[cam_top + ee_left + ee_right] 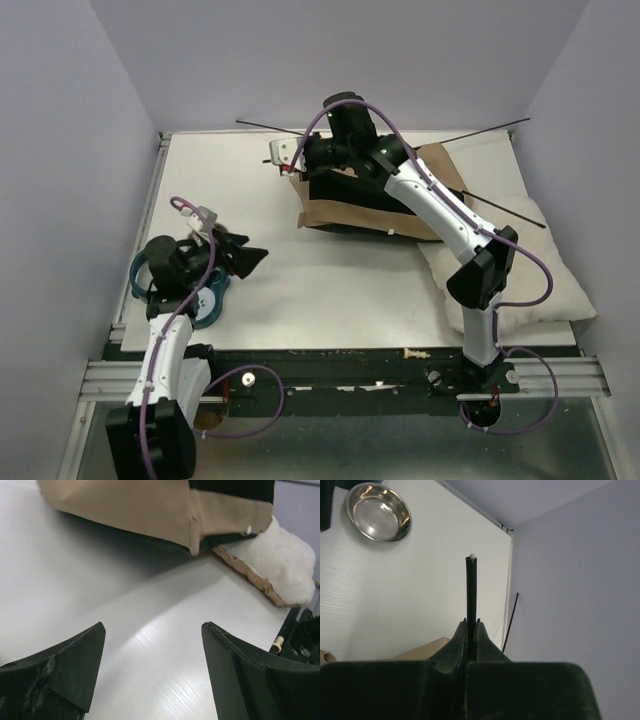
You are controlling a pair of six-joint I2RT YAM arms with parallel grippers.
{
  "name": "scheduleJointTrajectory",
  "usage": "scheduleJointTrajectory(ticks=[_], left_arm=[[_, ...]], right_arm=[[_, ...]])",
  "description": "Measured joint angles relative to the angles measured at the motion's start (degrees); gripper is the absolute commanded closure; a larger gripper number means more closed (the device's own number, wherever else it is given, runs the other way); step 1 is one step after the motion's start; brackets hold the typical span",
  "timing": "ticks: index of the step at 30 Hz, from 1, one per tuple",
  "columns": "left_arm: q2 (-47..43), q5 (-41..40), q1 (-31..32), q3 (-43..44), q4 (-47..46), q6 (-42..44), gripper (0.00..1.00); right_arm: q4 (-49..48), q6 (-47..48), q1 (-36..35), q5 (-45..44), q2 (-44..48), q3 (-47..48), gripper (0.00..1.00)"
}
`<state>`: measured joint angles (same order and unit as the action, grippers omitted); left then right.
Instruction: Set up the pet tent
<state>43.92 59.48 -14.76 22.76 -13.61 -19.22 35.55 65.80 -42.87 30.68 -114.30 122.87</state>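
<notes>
The tan-brown fabric pet tent (335, 212) is lying unerected at 1 o'clock. Right gripper (471, 630) is clamping its thin black pole (471, 587); left gripper (152, 665) is gaping empty.

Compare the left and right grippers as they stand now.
The left gripper stands open with nothing between its fingers; the right gripper is shut on a thin black flexible pole. The left one hangs low over bare white table, apart from the tan fabric pet tent; the right one reaches over that tent at the far side. Both have black fingers.
</notes>
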Motion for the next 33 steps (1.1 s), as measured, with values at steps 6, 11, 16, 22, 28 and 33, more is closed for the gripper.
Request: scheduleJointTrajectory(ticks=[6, 11, 16, 22, 28, 33], left_arm=[[6.19, -11.50, 20.06, -2.75, -11.91, 0.28, 0.16], [13.35, -18.67, 25.90, -1.33, -20.65, 0.63, 0.18], [19.28, -22.95, 30.25, -0.24, -26.71, 0.92, 0.23], [22.99, -25.62, 33.64, 1.36, -29.92, 1.11, 0.32], [24.11, -28.15, 34.69, 3.10, -31.17, 0.94, 0.44], [26.93, -28.68, 35.15, 4.74, -32.44, 1.25, 0.51]], right_arm=[[-1.22, -2.73, 1.60, -0.76, 0.55, 0.70, 0.99], [-1.88, -3.52, 1.75, -1.31, 1.31, -0.33, 0.99], [-2.78, -4.57, 2.03, -1.70, 2.75, -1.49, 0.99], [-4.28, -5.20, 2.21, -1.77, 4.46, -3.93, 0.99], [-5.11, -6.01, 2.21, -1.77, 4.46, -4.46, 0.99], [-5.49, -6.08, 2.23, -1.79, 4.46, -4.46, 0.99]])
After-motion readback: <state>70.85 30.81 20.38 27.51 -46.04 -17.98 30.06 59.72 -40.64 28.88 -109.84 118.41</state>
